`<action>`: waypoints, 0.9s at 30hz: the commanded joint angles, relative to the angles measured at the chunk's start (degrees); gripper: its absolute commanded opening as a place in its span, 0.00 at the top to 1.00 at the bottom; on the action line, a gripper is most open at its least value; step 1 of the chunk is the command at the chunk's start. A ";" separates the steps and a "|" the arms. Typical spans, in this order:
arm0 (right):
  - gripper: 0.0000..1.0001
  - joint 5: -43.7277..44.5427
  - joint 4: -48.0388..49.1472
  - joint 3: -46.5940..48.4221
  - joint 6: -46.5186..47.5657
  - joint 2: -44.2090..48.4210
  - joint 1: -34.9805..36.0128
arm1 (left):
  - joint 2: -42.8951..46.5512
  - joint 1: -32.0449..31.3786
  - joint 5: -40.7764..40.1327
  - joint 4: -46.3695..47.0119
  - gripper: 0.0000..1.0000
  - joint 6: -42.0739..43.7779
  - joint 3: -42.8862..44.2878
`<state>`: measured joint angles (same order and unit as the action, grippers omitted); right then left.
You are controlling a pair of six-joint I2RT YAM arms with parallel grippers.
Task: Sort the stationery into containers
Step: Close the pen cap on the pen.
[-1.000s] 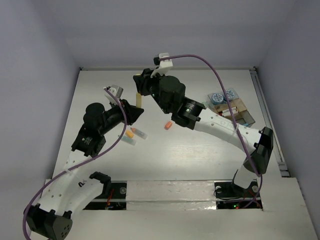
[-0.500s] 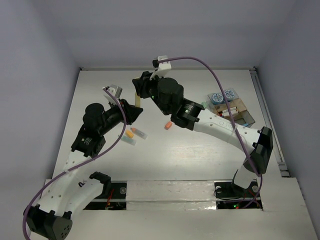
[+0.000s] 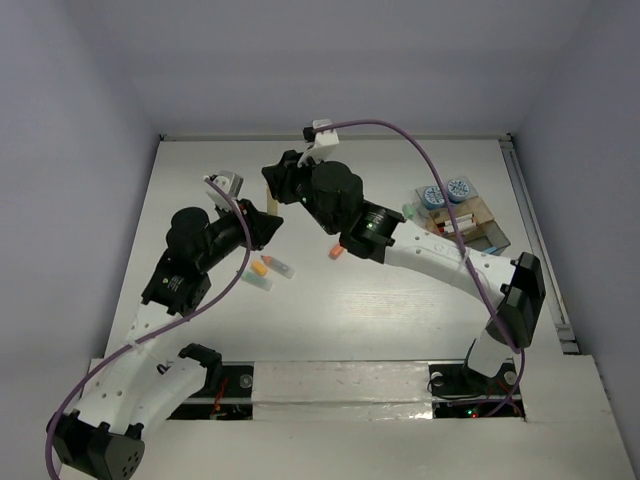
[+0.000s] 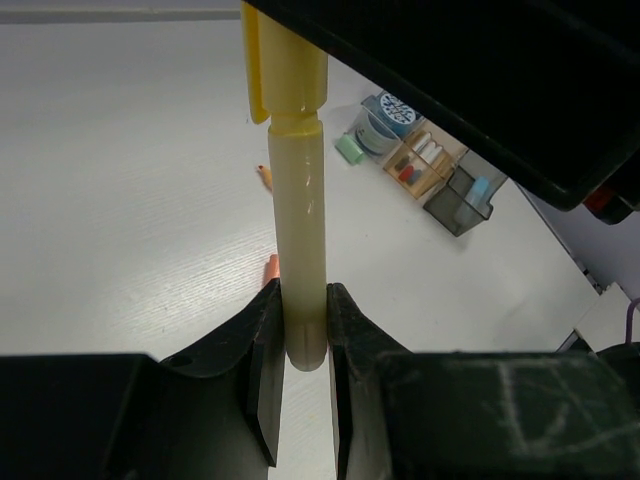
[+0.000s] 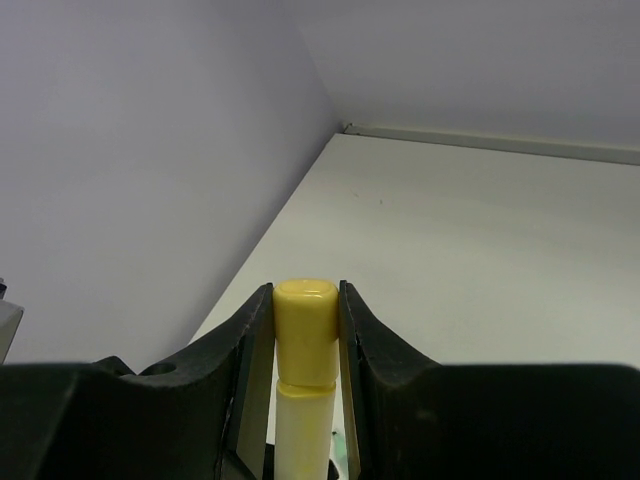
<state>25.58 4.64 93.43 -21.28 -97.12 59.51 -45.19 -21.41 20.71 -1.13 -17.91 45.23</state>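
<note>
The top camera looks down on the whole surface (image 3: 380,320). Wrist cameras sit close behind the left pincer (image 4: 302,312) and right pincer (image 5: 304,305), both seeing one yellow marker (image 4: 298,200).

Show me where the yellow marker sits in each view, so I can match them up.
Top external: the yellow marker is left of centre, bridging the left tool and the right tool.
Left wrist: yellow marker at centre, upright, its lower end clamped in the left tool.
Right wrist: yellow marker at bottom centre, its cap clamped in the right tool.
Shared landmark: the table's far edge, against the wall.
</note>
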 commanded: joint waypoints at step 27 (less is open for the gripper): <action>1.00 -23.03 7.59 -17.04 -13.88 7.56 -0.36 | 5.46 -0.30 -4.01 4.73 1.00 0.69 0.03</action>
<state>9.98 17.37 78.91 -33.12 -90.96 57.34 -40.01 -22.06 20.86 -5.02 -17.47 43.62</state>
